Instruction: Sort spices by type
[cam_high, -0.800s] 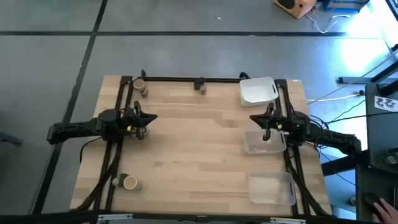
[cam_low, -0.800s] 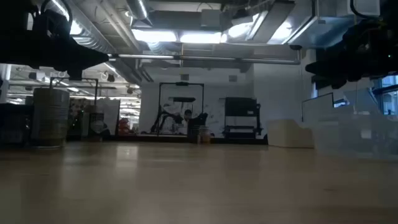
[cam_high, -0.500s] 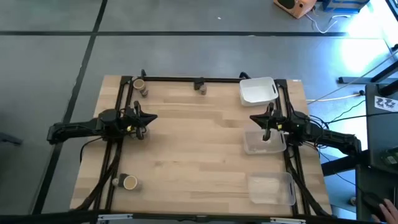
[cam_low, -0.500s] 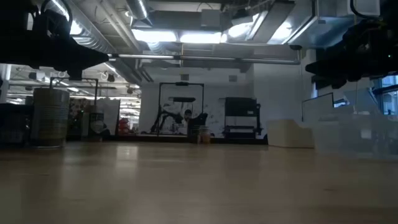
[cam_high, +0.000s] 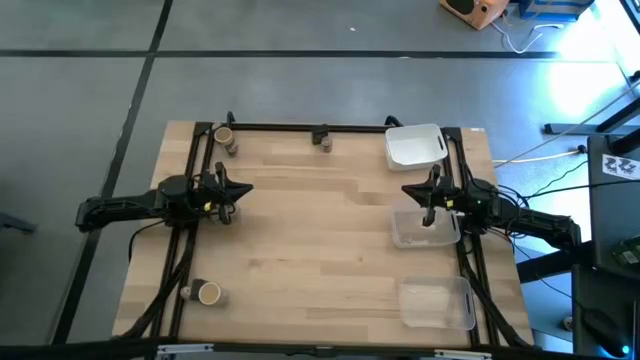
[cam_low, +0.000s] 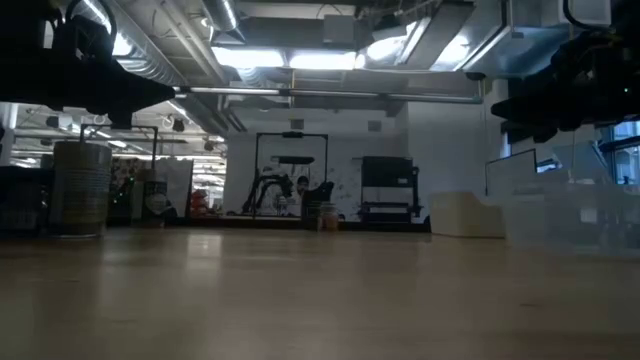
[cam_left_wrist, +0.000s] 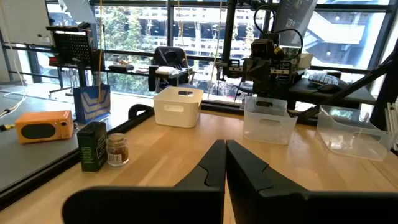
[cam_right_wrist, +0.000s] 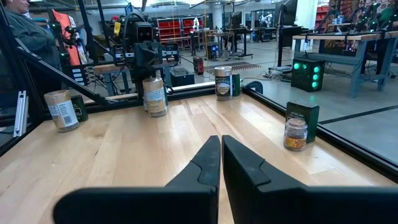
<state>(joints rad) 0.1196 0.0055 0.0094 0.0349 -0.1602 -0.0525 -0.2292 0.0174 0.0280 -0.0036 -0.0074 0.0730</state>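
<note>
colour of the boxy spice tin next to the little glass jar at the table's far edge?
Dark green tin, beside the jar; left wrist view shows it best.

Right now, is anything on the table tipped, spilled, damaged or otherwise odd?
Nothing stands out. The spice jars seen in the wrist views, such as the small glass jar beside the dark green box, stand upright, and the white rectangular tray and clear plastic trays sit flat, without visible spills.

Open middle, cluttered edges

The table (cam_high: 320, 240) centre lies bare between both arms; spice jars (cam_high: 227, 140) crowd the far-left corner, one pair (cam_high: 323, 141) stands mid-far edge, another (cam_high: 203, 293) near-left, while a white tray (cam_high: 415, 146) and clear trays (cam_high: 425, 228) line the right.
</note>
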